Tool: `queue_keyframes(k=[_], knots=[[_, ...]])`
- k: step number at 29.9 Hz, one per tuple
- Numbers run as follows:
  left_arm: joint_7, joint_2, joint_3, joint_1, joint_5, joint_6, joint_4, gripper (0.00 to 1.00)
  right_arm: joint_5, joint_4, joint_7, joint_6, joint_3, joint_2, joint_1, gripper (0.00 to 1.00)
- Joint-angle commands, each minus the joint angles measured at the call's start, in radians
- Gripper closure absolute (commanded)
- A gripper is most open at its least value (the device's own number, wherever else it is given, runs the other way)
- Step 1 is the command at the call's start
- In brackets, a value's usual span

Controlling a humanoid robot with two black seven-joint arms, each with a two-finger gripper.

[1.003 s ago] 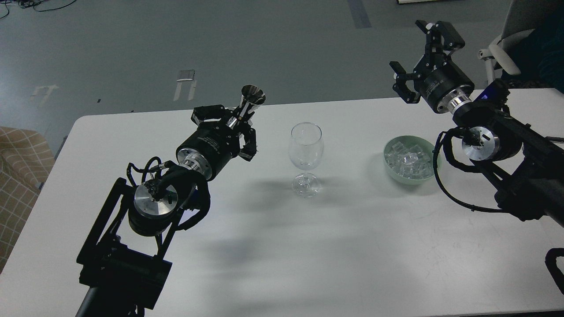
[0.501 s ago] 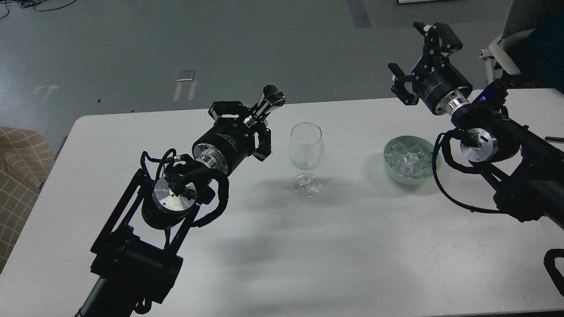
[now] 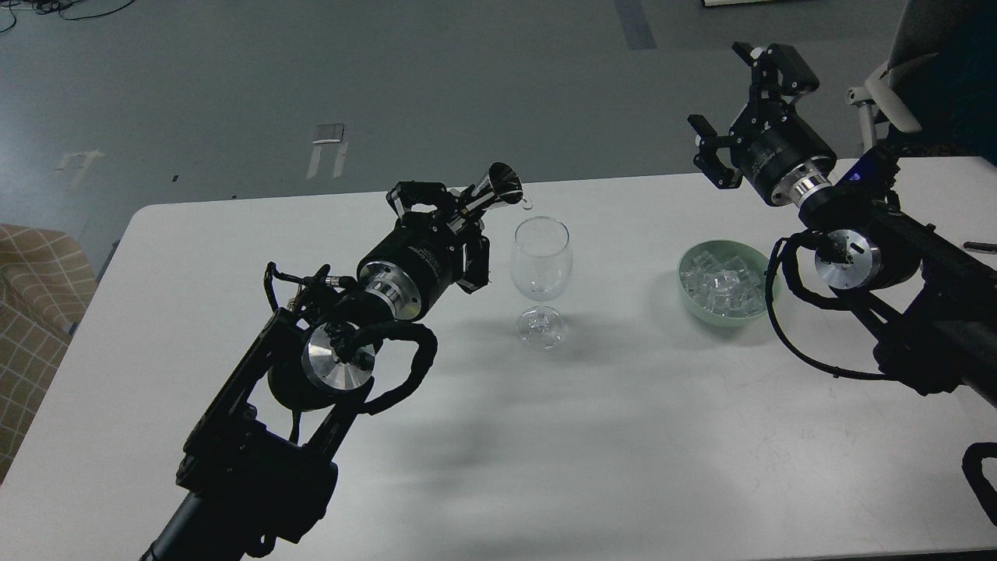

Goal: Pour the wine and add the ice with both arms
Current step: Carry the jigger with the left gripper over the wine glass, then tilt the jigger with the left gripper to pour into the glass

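A clear stemmed wine glass (image 3: 540, 269) stands upright near the middle of the white table (image 3: 592, 436). My left gripper (image 3: 456, 210) is shut on a shiny steel jigger (image 3: 495, 190), tilted with its mouth toward the glass rim; a small clear drop hangs just above the rim. A pale green bowl (image 3: 767, 292) to the right of the glass holds several clear ice lumps (image 3: 720, 284). My right gripper (image 3: 740, 101) is open and empty, raised above and behind the bowl.
A chair (image 3: 896, 86) stands beyond the table's far right corner. A tan checked cushion (image 3: 35, 312) lies off the left edge. Grey floor lies beyond the far table edge.
My left arm has moved right, carrying the jigger toward the glass rim and tilting it further. The right gripper has barely moved.
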State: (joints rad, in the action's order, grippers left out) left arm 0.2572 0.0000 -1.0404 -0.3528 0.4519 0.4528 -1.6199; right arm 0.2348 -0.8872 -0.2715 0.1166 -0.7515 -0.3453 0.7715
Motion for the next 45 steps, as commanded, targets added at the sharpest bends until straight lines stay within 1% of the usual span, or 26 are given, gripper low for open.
queue_keyframes(k=[1, 7, 11, 26, 41, 45], knots=[[0.002, 0.000, 0.019, -0.009, 0.021, 0.000, 0.000, 0.88, 0.000, 0.001, 0.000, 0.000, 0.000, 0.003, 0.000, 0.00], [0.002, 0.000, 0.029, -0.011, 0.073, 0.000, 0.000, 0.88, 0.000, 0.001, 0.000, 0.000, 0.001, 0.003, 0.000, 0.00], [0.004, 0.000, 0.086, -0.008, 0.142, 0.000, 0.002, 0.88, 0.000, -0.001, 0.000, 0.000, 0.000, 0.003, 0.000, 0.00], [0.002, 0.000, 0.088, -0.009, 0.160, 0.000, 0.006, 0.88, 0.000, -0.003, -0.002, 0.000, 0.000, 0.005, -0.009, 0.00], [0.002, 0.000, 0.094, -0.009, 0.307, -0.020, 0.006, 0.88, 0.000, -0.003, -0.002, 0.000, 0.000, 0.005, -0.009, 0.00], [0.000, 0.000, 0.117, -0.009, 0.350, -0.020, 0.006, 0.88, 0.000, -0.003, -0.002, 0.000, 0.000, 0.005, -0.009, 0.00]])
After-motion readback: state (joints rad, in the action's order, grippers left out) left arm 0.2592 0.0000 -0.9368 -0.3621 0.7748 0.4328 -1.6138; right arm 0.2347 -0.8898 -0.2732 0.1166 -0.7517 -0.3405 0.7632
